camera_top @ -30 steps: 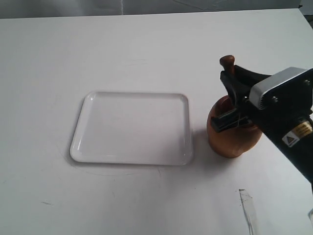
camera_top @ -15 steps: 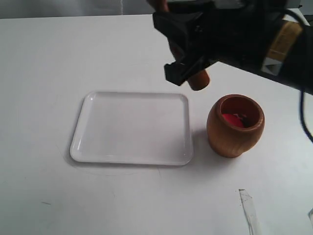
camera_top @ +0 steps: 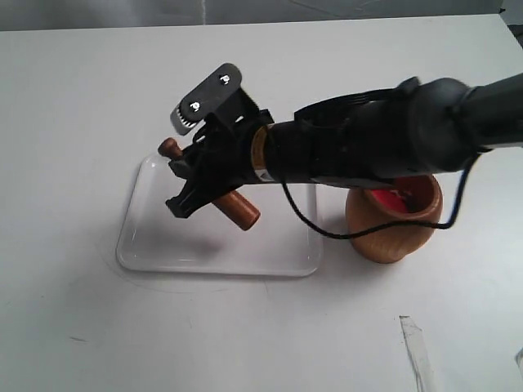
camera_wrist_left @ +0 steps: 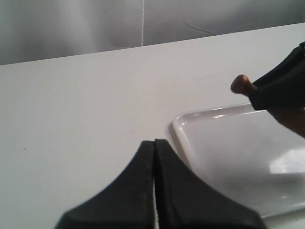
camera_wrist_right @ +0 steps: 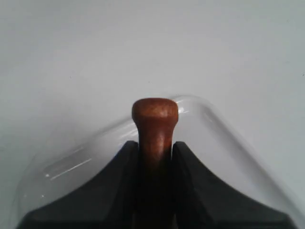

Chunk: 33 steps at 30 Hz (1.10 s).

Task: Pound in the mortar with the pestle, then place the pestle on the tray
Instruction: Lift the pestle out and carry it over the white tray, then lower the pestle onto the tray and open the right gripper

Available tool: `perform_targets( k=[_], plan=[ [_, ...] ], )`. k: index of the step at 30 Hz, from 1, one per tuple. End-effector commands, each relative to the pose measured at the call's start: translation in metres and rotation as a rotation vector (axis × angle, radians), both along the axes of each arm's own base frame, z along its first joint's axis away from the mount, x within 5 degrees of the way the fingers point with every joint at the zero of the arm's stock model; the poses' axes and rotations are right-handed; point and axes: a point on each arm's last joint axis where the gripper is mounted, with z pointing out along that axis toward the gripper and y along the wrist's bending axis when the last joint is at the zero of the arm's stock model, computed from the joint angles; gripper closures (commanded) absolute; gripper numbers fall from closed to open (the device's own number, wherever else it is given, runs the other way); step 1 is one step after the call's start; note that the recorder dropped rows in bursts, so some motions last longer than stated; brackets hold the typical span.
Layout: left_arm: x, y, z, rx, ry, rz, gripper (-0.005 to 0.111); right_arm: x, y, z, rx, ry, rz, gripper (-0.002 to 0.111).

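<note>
No legible text, labels, numbers anywhere.

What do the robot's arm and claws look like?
The right arm is matte black, with a tan band, a grey plate with two screws and a thin black cable hanging loose. The left claw and right claw are black and wedge-shaped.

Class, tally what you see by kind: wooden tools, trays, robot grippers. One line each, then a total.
Wooden tools: 2 (rounded brown wooden mortar, reddish-brown wooden club-shaped pestle)
Trays: 1 (flat white rectangular tray)
Robot grippers: 2 (black left gripper, black right gripper)
Total: 5
</note>
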Motion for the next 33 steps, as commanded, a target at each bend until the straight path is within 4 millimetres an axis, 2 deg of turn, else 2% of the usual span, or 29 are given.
perform_targets(
  k=[1,7,17,19,24,26,29,33],
  plan=[
    [0.0,-0.001,0.0,-0.015,-0.004,-0.006,0.107,0.001,0.013,-0.014,-0.128,-0.01,-0.033,0.108],
    [0.0,-0.001,0.0,-0.015,-0.004,-0.006,0.107,-0.001,0.014,-0.02,-0.184,0.005,-0.066,0.108],
    [0.0,-0.001,0.0,-0.015,-0.004,-0.006,0.107,0.002,0.006,-0.042,-0.307,0.034,-0.125,0.108],
    [0.0,-0.001,0.0,-0.015,-0.004,-0.006,0.107,0.002,0.006,-0.042,-0.307,0.034,-0.125,0.102],
    [0.0,-0.001,0.0,-0.015,-0.004,-0.006,0.107,0.002,0.006,-0.042,-0.305,0.034,-0.124,0.076],
    [0.0,-0.001,0.0,-0.015,-0.004,-0.006,0.107,0.002,0.006,-0.042,-0.305,0.034,-0.124,0.069],
    [0.0,-0.001,0.0,-0.015,-0.004,-0.006,0.107,0.002,0.007,-0.036,-0.291,0.026,-0.124,0.065],
    [0.0,-0.001,0.0,-0.015,-0.004,-0.006,0.107,0.002,0.006,-0.001,-0.219,-0.019,-0.134,0.065]
  ],
)
